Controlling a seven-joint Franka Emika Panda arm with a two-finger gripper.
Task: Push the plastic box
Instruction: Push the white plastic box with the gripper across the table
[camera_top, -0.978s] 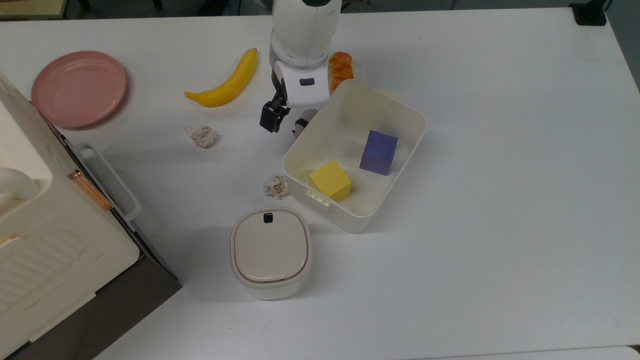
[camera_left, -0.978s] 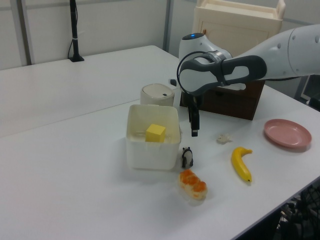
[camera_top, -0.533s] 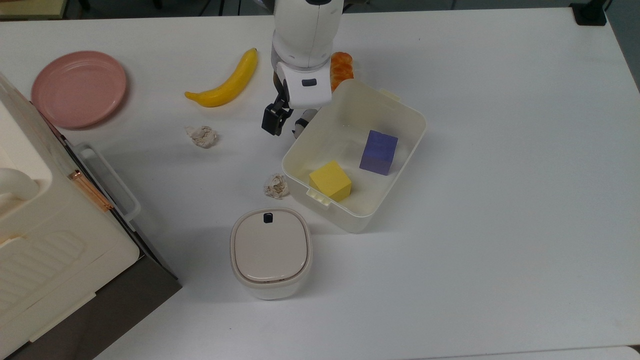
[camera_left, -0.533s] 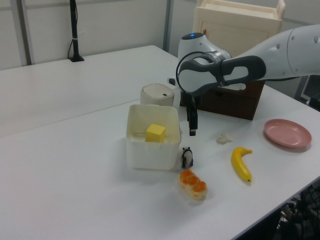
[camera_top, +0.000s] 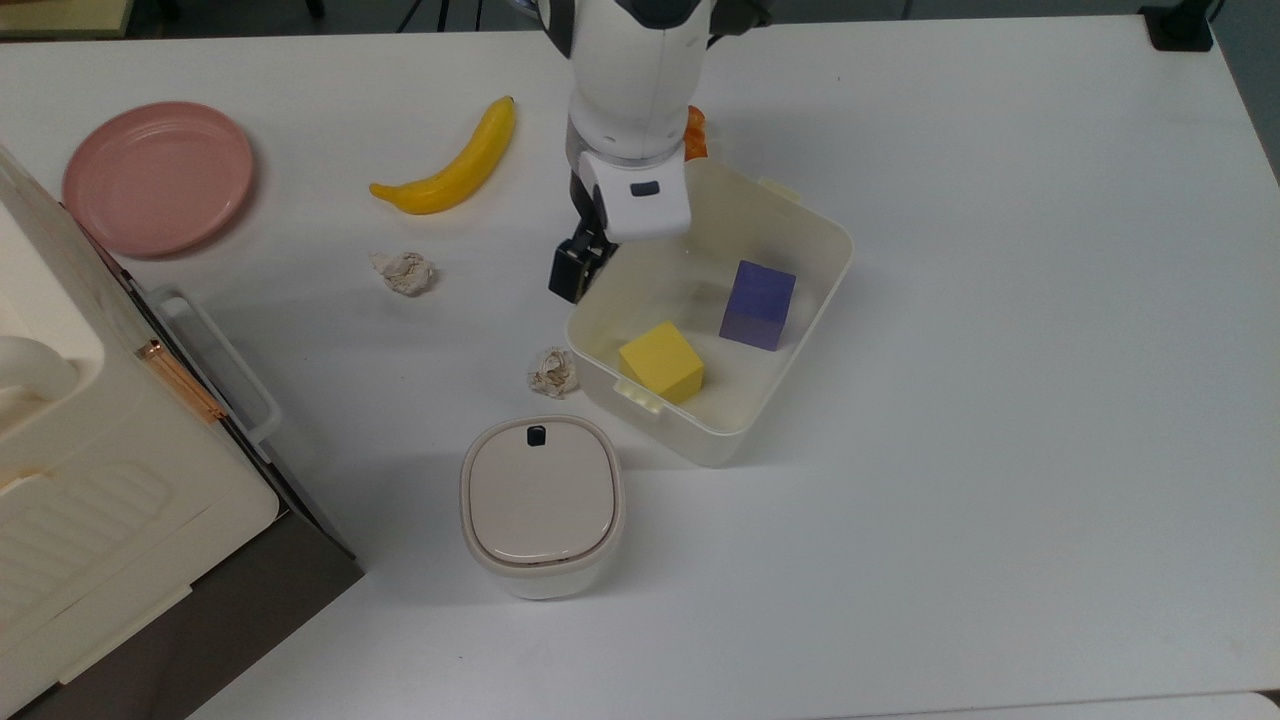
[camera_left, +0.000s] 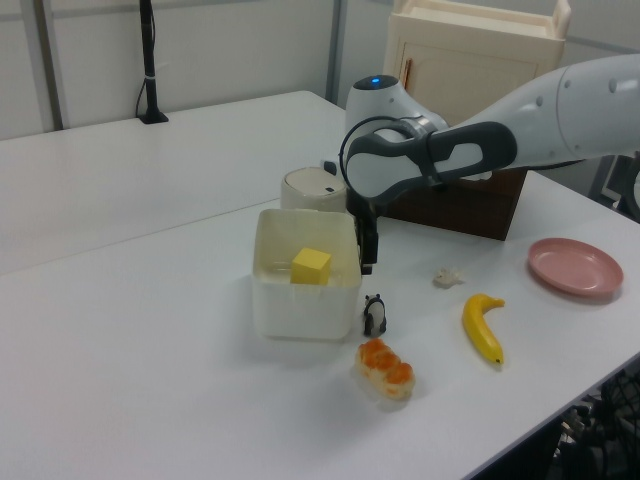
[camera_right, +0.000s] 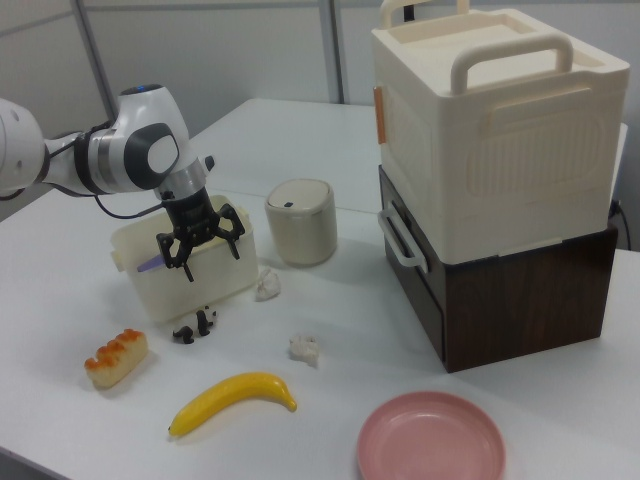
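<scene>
Gripper (camera_right: 210, 252) is hanging at the plastic box (camera_top: 790, 330), fingers spread wide and pinching nothing. In the right view you are seeing one finger (camera_right: 236, 244) low against the tub's long wall and the other toward the right view's right; in the top view one dark finger (camera_top: 570, 272) is sitting just outside the tub's rim, at the top view's left. Whether it is touching the wall, you cannot tell.

The box is sitting on the white table (camera_top: 1000, 450), directly under and beside the gripper, open side up. Inside it, past the fingers toward the top view's right, a yellow cube (camera_top: 660, 362) and a purple cube (camera_top: 757, 304) are lying apart from each other.

Below the gripper in the right view, a small panda figure (camera_right: 197, 324) is standing just beside the tub, and a piece of sushi (camera_right: 116, 357) is lying a little further out. A crumpled paper ball (camera_top: 552, 372) is lying near the tub's corner, and the lidded round container (camera_top: 541, 504) is standing beyond it. Well apart from the gripper, toward the top view's left, you are seeing a banana (camera_top: 452, 163) and a pink plate (camera_top: 158, 176).
</scene>
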